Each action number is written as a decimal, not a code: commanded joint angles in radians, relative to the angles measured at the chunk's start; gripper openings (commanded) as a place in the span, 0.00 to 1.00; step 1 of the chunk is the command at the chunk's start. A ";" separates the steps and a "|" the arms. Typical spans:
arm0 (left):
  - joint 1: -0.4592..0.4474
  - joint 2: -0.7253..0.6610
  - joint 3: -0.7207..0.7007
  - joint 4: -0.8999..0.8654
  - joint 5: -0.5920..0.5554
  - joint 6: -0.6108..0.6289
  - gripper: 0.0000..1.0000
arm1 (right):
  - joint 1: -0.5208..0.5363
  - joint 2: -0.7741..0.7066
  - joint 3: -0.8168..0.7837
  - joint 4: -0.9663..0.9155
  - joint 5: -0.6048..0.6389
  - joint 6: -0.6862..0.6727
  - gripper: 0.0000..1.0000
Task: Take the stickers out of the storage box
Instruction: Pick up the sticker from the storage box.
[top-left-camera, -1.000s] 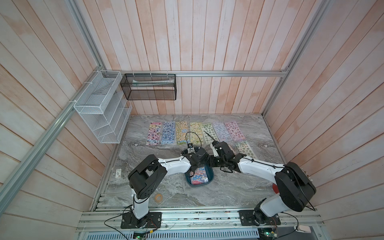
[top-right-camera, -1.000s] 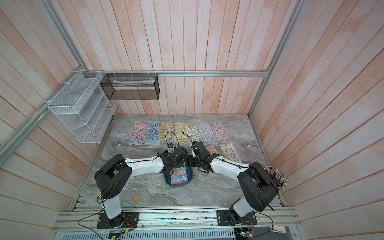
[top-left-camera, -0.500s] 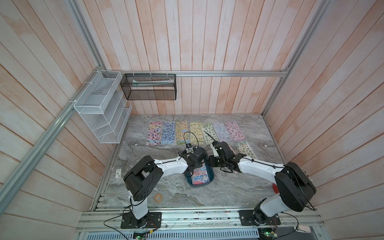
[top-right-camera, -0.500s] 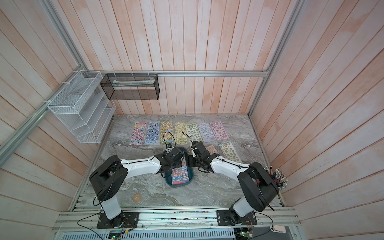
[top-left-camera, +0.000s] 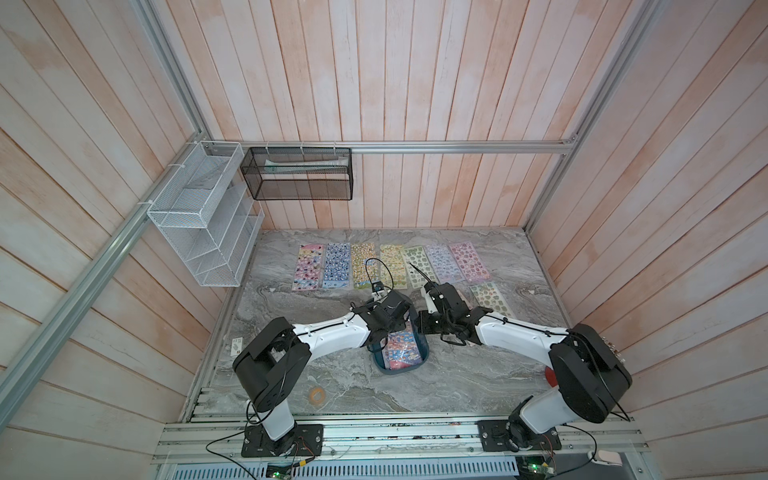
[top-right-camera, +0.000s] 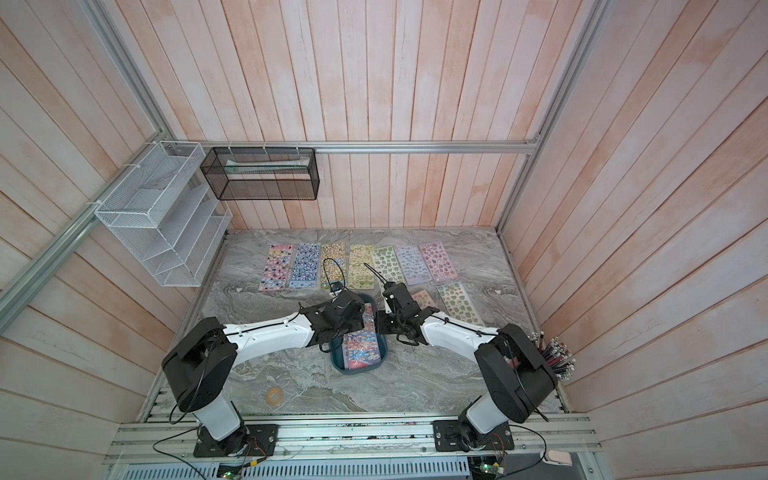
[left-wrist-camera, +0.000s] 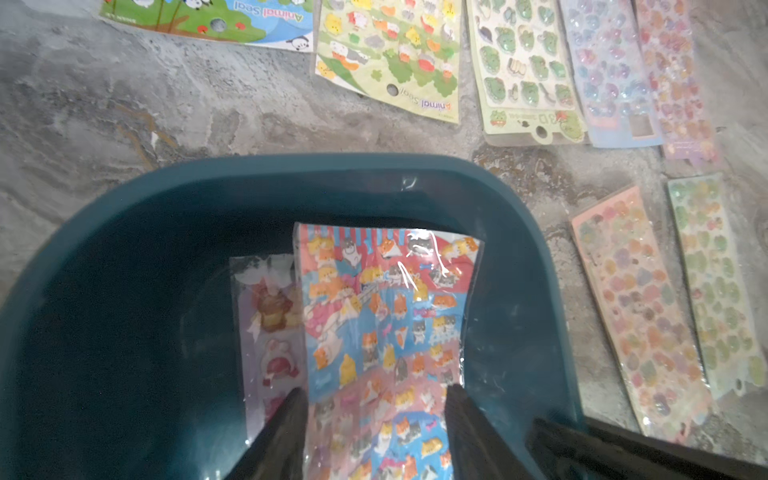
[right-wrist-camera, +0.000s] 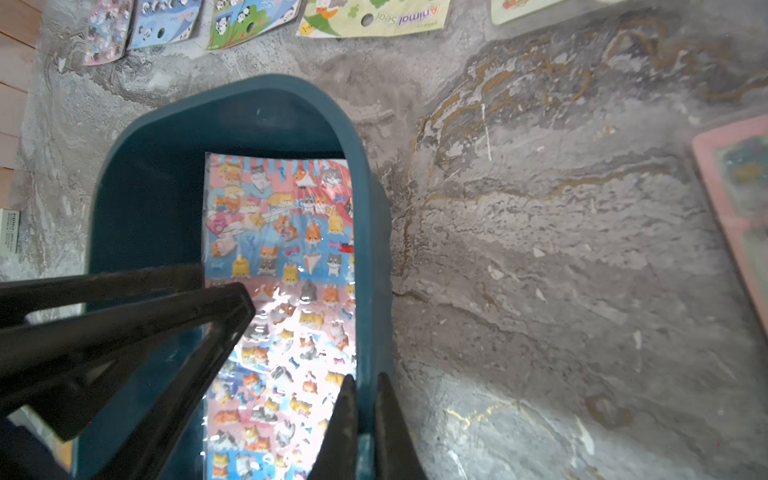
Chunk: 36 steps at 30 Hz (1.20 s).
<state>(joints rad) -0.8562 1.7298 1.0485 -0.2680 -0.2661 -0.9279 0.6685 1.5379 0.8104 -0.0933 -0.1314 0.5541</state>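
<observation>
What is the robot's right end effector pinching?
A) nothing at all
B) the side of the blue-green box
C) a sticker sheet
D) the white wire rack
B: in the right wrist view, the right end effector has one finger inside and one finger outside the side wall of the teal box, shut on it.
</observation>
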 joint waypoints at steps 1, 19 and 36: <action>0.003 -0.029 -0.017 0.044 0.036 -0.001 0.49 | -0.004 0.030 0.001 -0.006 0.010 -0.006 0.02; 0.003 -0.068 -0.050 0.065 0.039 0.000 0.00 | -0.004 0.024 0.001 -0.011 0.013 -0.005 0.02; 0.027 -0.442 -0.109 0.084 0.049 0.159 0.00 | -0.004 -0.005 0.045 -0.089 0.031 -0.024 0.00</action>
<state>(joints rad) -0.8448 1.3464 0.9569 -0.1997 -0.2310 -0.8288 0.6670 1.5379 0.8268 -0.1272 -0.1234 0.5465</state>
